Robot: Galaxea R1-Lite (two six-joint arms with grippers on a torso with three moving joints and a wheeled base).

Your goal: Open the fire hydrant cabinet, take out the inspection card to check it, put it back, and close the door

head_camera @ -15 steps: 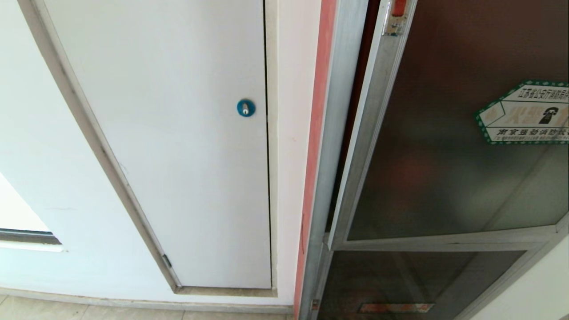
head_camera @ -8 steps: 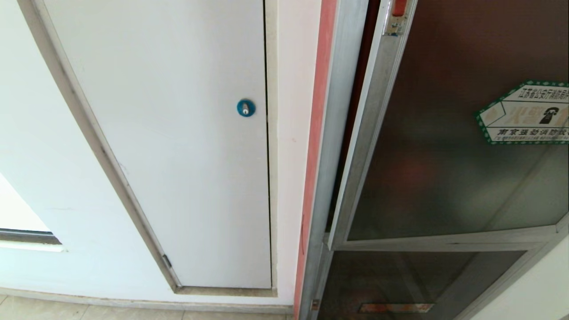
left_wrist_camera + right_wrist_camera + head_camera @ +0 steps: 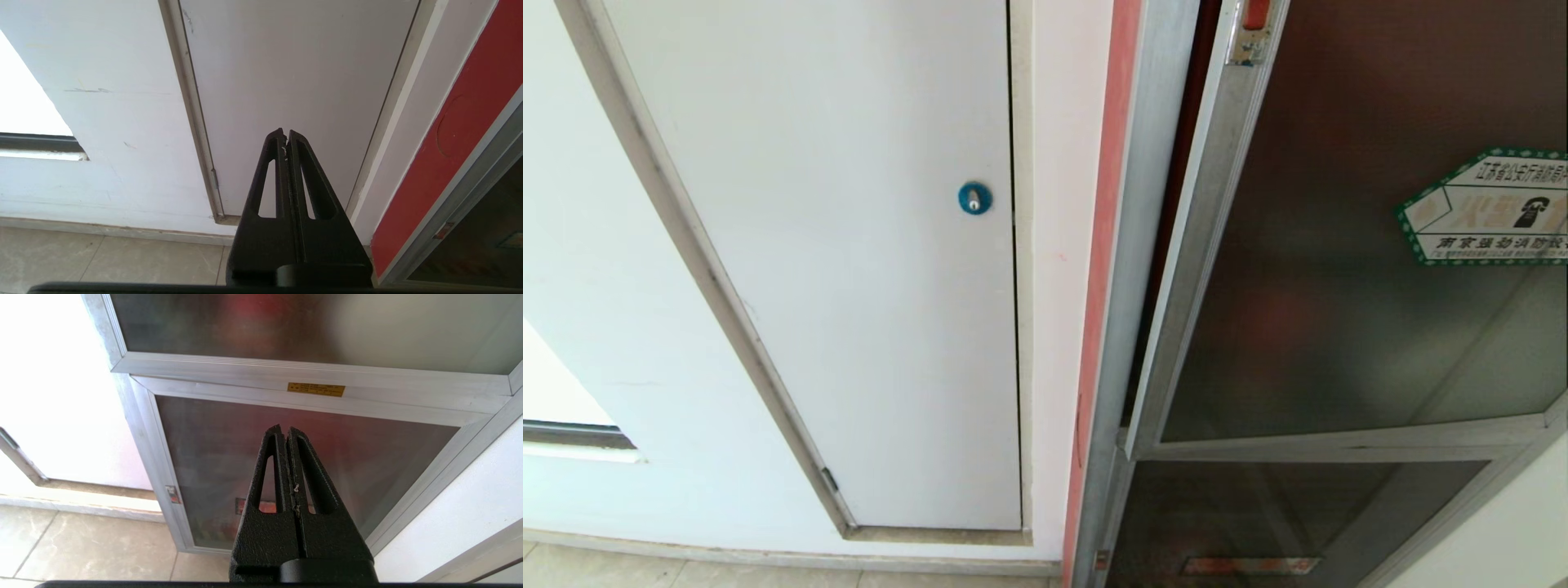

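Door [image 3: 1339,269] slightly ajar on the cabinet [image 3: 1131,245], left claw [image 3: 285,141] closed and empty beside the cabinet, right claw [image 3: 284,435] closed and empty before it

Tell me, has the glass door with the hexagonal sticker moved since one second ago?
No. The door keeps the same narrow gap to the frame of the fire hydrant cabinet, and its sticker sits where it was.
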